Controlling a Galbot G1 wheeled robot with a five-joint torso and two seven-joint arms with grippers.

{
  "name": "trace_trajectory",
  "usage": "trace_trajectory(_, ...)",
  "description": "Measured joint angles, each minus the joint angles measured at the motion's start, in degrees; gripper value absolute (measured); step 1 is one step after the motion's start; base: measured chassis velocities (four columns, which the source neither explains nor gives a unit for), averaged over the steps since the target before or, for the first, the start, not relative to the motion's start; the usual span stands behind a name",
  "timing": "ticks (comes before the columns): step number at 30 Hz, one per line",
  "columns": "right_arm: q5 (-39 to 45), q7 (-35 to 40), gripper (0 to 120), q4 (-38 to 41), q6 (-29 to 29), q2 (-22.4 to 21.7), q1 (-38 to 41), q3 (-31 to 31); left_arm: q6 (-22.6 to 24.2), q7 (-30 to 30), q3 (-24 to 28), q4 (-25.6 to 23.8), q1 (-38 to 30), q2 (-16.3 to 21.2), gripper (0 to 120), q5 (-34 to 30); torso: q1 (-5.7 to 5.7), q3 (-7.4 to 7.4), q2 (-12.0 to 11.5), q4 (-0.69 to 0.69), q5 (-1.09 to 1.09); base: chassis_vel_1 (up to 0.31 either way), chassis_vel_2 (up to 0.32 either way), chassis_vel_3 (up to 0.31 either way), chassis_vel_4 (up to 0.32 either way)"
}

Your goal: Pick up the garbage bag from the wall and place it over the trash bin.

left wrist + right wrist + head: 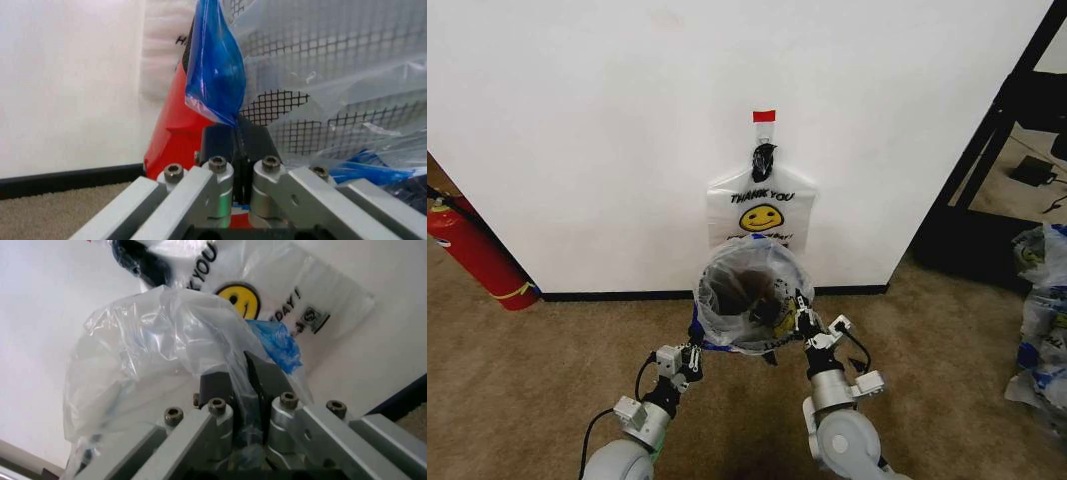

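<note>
1. Bag situation: a garbage bag (752, 290) is draped over the trash bin (749, 312), which sits on the carpet just in front of the wall (577, 120). A second smiley "THANK YOU" bag (761, 213) hangs behind it on the hook (764, 140) under the red tape.
2. Left gripper (693, 356) is at the bin's near-left rim, jaws pinched together on a blue-printed fold of the bag film, from the left wrist view.
3. Right gripper (802, 315) is at the near-right rim, fingers clamped on crinkled clear plastic.
4. Handling guess: the stuff is super light, floppy and slick, probably tears easily. I'd grab bunched edges near the rim, not a single layer.
</note>
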Motion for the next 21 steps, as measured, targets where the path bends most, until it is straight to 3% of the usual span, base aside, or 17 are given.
trace_trajectory(4,0.0,0.52,1,0.05,-0.66,0.01,-0.01,-0.06,-1.73,-0.04,-0.37,0.35,0.11,0.42,0,0.25,0.0,0.0,0.0,0.0,0.0,0.0,0.0,0.0,0.0)
trace_trajectory(8,-0.77,1.32,1,-0.81,-0.89,0.55,0.69,0.01,-2.57,1.54,-1.32,0.38,0.94,1.5,23,1.63,0.0,0.0,0.0,0.01,0.01,0.0,0.0,0.0,0.0)
trace_trajectory(10,-0.92,1.37,1,-0.96,-0.81,0.61,0.82,0.05,-2.6,1.8,-1.4,0.35,1.02,1.6,25,1.87,0.0,0.0,0.0,0.01,0.0,0.0,0.0,0.0,0.0)
trace_trajectory(15,-1.99,1.54,1,-2.91,-0.19,0.89,2.16,0.65,-3.03,4.54,-2.42,0.36,1.13,2.28,48,2.9,0.0,0.0,0.0,0.01,0.0,0.0,0.0,0.0,0.0)
trace_trajectory(21,-2.57,1.04,1,-4.32,0.1,0.84,2.86,1.37,-3.1,7.25,-3.22,1.01,1.08,2.75,67,3.46,0.0,0.0,0.0,0.0,0.0,0.0,0.0,0.0,0.0)
